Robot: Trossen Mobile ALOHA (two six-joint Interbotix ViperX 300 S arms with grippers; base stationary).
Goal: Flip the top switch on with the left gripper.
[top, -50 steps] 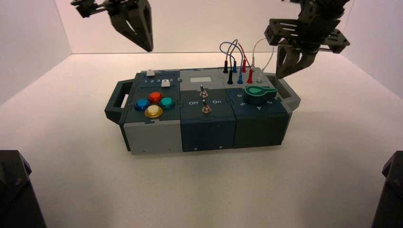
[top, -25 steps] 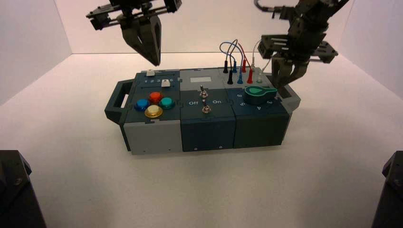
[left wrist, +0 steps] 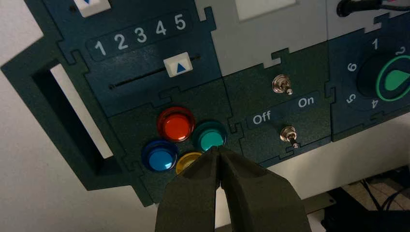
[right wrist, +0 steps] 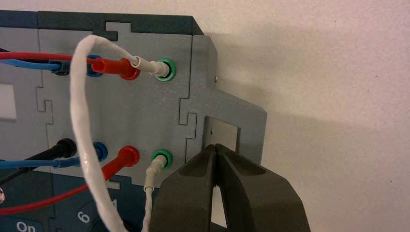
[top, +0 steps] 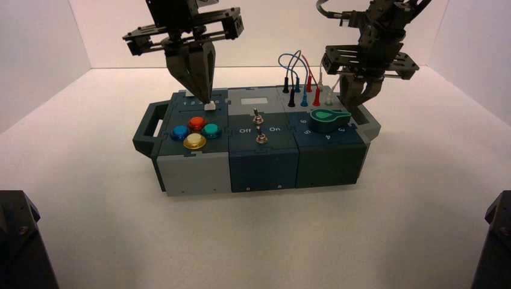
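L hand [top: 208, 96], dark grey metal, tapering fingers clenched on nothing, hovers over box's L part nr white slider cap [left wrist: 178, 65]. Round shiny btns [left wrist: 176, 127] nearby: red, blue, green, yellow. Top switch [left wrist: 282, 84], thin silver metal lever, mid box above Off/On lettering. R hand [top: 351, 102], also clenched, by box's R handle, nr rubbery wires [right wrist: 82, 111].

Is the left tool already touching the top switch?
No, the left tool hangs over the slider area, well left of the top switch.
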